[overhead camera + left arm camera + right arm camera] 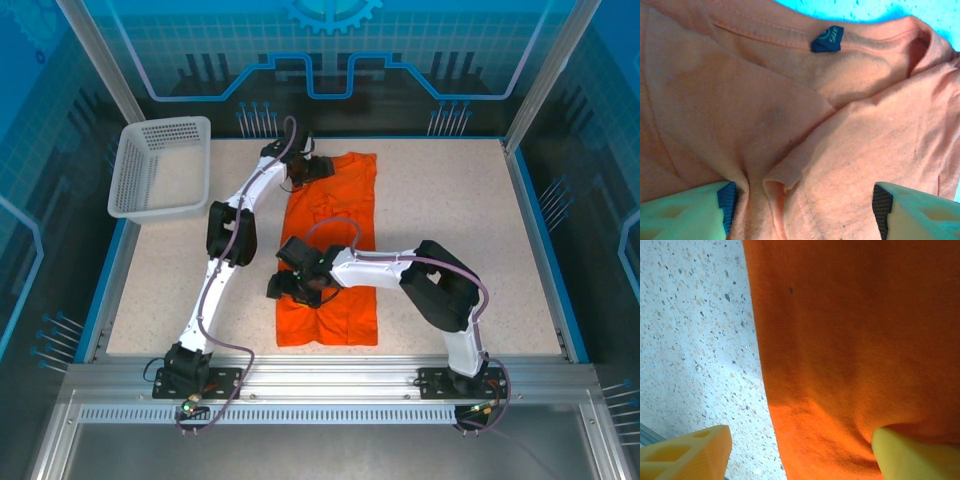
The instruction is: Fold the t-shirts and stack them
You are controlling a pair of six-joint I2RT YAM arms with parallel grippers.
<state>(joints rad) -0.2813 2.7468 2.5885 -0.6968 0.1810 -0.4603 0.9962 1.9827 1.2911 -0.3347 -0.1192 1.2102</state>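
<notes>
One bright orange t-shirt (350, 190) lies in the middle of the table, folded lengthwise into a long narrow strip. My left gripper (300, 172) is at its far end, over the collar. In the left wrist view the collar with a dark blue tag (826, 40) and the folded-in sleeves show, and the left gripper (805, 210) is open, its fingers wide apart on the fabric (740, 100). My right gripper (297, 288) is at the strip's left edge, nearer me. In its own view it (800, 455) is open and straddles the shirt's edge (865, 340), one finger (690, 455) over bare table.
A white perforated basket (150, 170) stands at the table's far left corner. The speckled tabletop (450, 220) lies bare to the right of the shirt and also on its left (695, 340). Raised blue borders frame the table.
</notes>
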